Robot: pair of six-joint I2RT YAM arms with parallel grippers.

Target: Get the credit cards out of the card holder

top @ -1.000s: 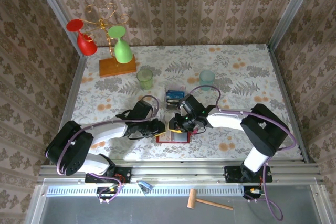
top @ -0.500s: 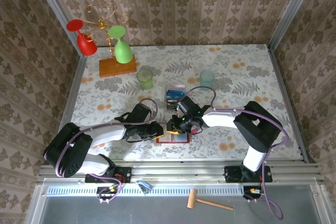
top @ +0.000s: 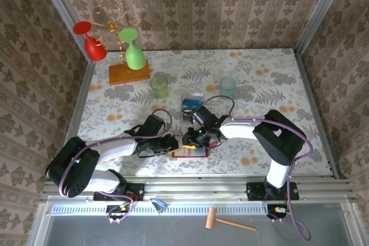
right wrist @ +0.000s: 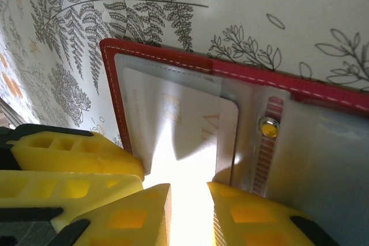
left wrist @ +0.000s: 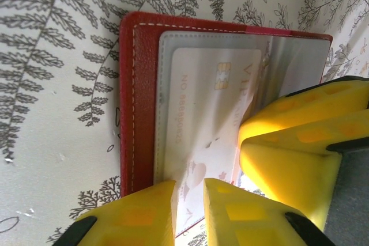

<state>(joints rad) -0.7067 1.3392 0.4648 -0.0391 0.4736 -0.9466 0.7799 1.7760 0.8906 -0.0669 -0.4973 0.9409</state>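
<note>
The card holder [top: 190,151] lies open on the patterned surface [top: 259,84] near its front edge. The left fingers [left wrist: 144,214] and the right fingers [right wrist: 253,220] are both down at the same near end, side by side, so neither arm is the nearer. A pale, glossy credit card [left wrist: 202,102] with a chip sits in the grey clear-plastic sleeve, framed by stitched red leather-like cover. Its long axis runs straight away from both pairs (the side toward the brass snap [right wrist: 266,126] seems to poke just past the sleeve). Each pair stands nearly together, but I cannot tell whether either pinches card or sleeve.
</note>
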